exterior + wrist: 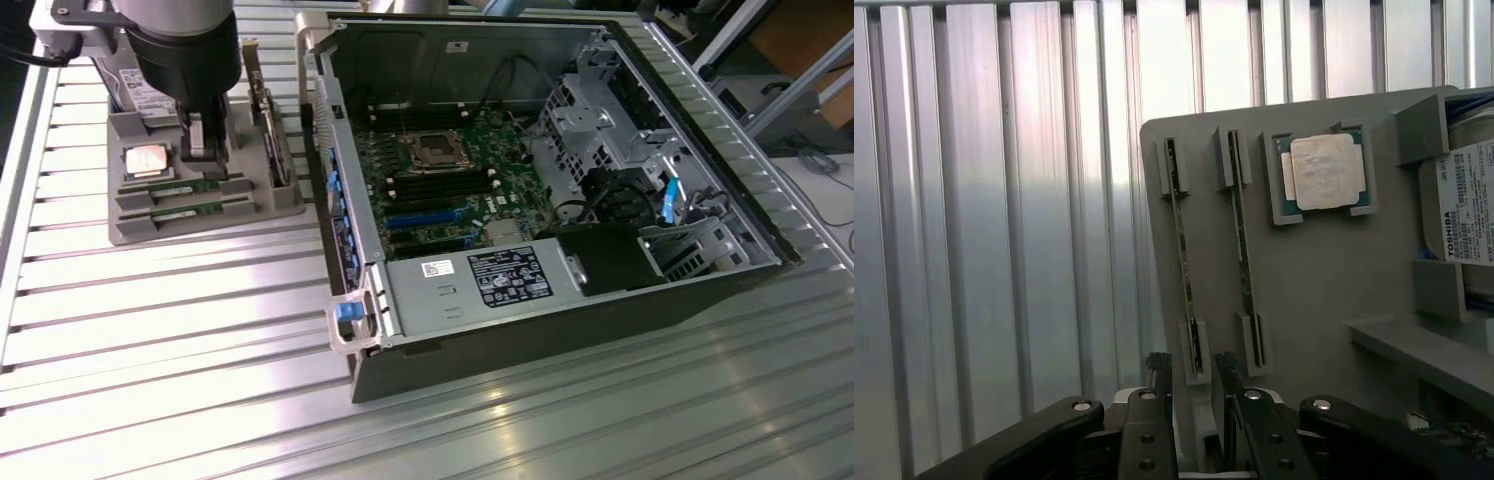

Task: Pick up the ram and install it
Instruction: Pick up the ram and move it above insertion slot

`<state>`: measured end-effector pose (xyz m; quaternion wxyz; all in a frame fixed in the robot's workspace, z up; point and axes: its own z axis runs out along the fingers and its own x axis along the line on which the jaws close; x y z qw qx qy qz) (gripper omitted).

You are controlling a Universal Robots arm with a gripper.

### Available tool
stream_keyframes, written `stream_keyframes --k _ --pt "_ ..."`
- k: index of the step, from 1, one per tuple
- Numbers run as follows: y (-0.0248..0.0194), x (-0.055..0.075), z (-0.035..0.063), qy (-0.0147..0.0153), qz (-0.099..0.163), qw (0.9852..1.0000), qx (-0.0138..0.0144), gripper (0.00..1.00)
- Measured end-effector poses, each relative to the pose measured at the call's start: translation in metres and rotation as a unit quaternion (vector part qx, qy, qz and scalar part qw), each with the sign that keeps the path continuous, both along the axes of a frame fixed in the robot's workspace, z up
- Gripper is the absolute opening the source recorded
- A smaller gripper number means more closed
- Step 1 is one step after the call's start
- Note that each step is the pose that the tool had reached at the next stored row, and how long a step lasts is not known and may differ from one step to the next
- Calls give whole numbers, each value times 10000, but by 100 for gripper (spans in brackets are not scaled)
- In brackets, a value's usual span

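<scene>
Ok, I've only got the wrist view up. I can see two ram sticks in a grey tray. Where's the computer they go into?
Observer: An open computer case lies flat on the table, to the exterior view's right of the grey tray.
Operator: Any free memory slots in there?
Observer: The motherboard has long black slots beside the processor socket, and none seems to hold a stick.
Operator: Anything standing between tray and case?
Observer: A green card stands upright on the tray, between the ram sticks and the case.
</scene>
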<state>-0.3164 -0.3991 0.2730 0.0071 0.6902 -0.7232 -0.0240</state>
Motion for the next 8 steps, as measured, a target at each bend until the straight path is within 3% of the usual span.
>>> stream_keyframes --k 8 --pt "0 0 -43 0 0 10000 0 30"
